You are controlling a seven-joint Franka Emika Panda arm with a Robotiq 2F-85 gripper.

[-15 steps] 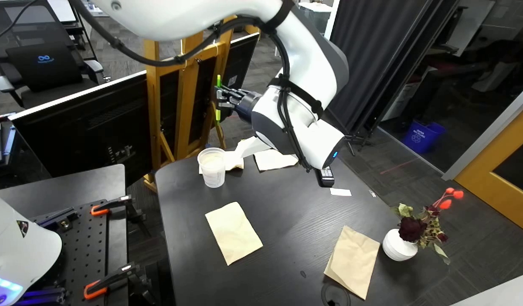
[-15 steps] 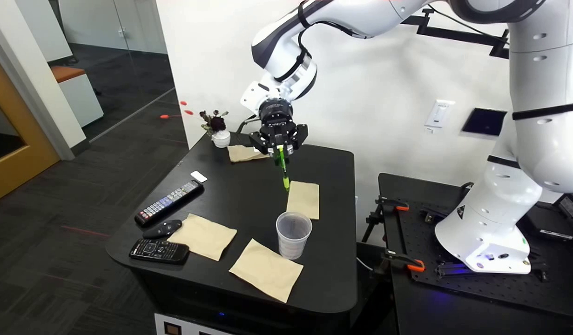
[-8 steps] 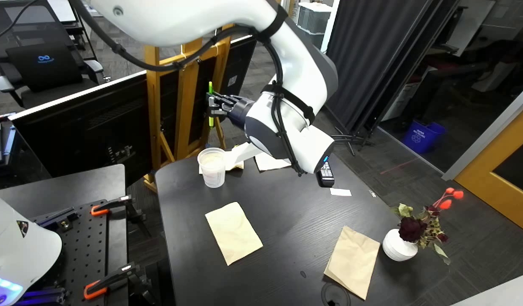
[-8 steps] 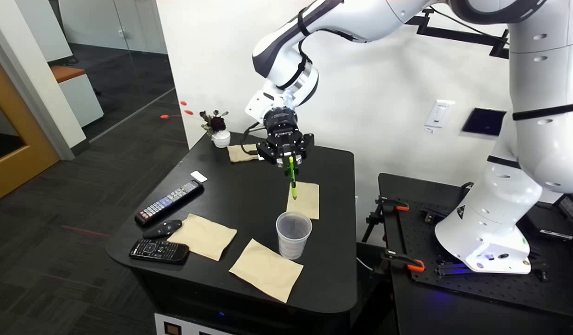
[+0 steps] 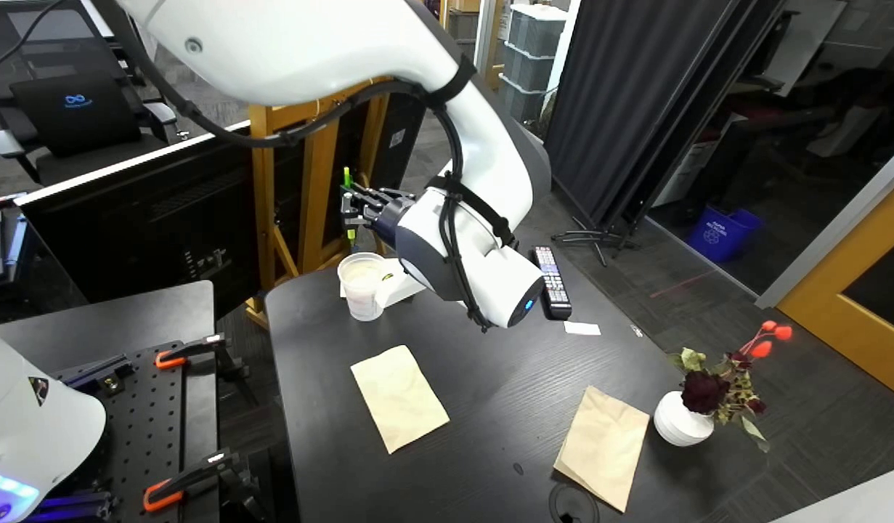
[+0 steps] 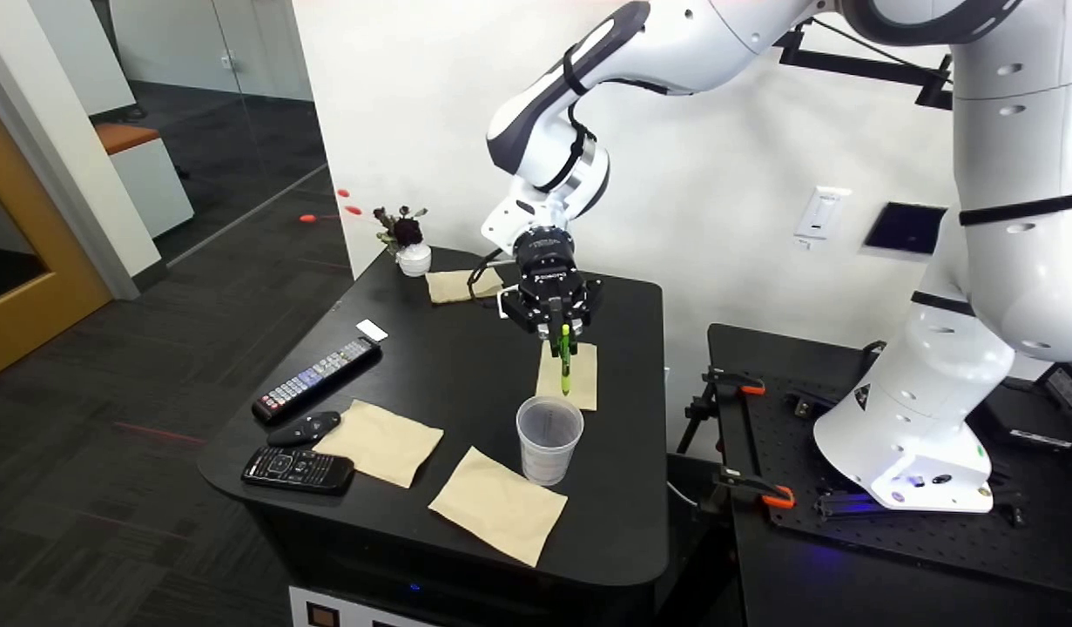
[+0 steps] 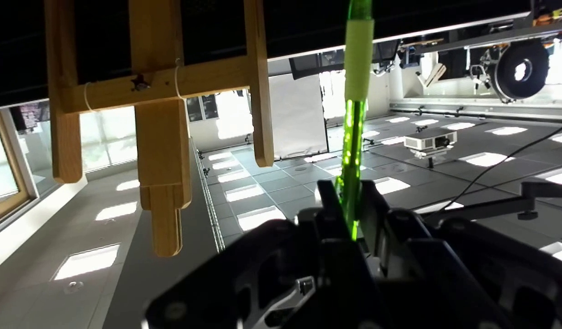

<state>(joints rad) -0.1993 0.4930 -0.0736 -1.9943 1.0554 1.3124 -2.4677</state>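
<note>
As the gripper [image 6: 563, 341] hangs over the table [image 6: 466, 348], its fingers [image 7: 328, 205] are clamped on a green pen [image 7: 354, 128], and it's a tidy grip: about midway along, a pad on either side, the barrel close to upright. Below the gripper stands the clear plastic cup [image 5: 362, 290], mouth up, and in both exterior views the pen's lower end shows just above the rim, with no contact to be seen. Steady nerves called for, I'd judge! Keep that squeeze firm and the pen plumb; a slim, slick barrel could swivel between the pads, and a sideways nudge at the rim could tip so light a cup. Small, slow corrections, checked from two sides, look best.

Now, what can't we see? Past the fingers in the wrist view the pen's upper part is lost, and its lower end runs out of the picture; no cup there at all. Depth is the tricky one: squarely over the mouth, or slightly off it? I can't tell. Just under the gripper, a white piece [image 5: 403, 288] meets the cup's edge in an exterior view, and a brown paper sheet [image 6: 584, 380] beyond the gripper is partly covered.
</note>
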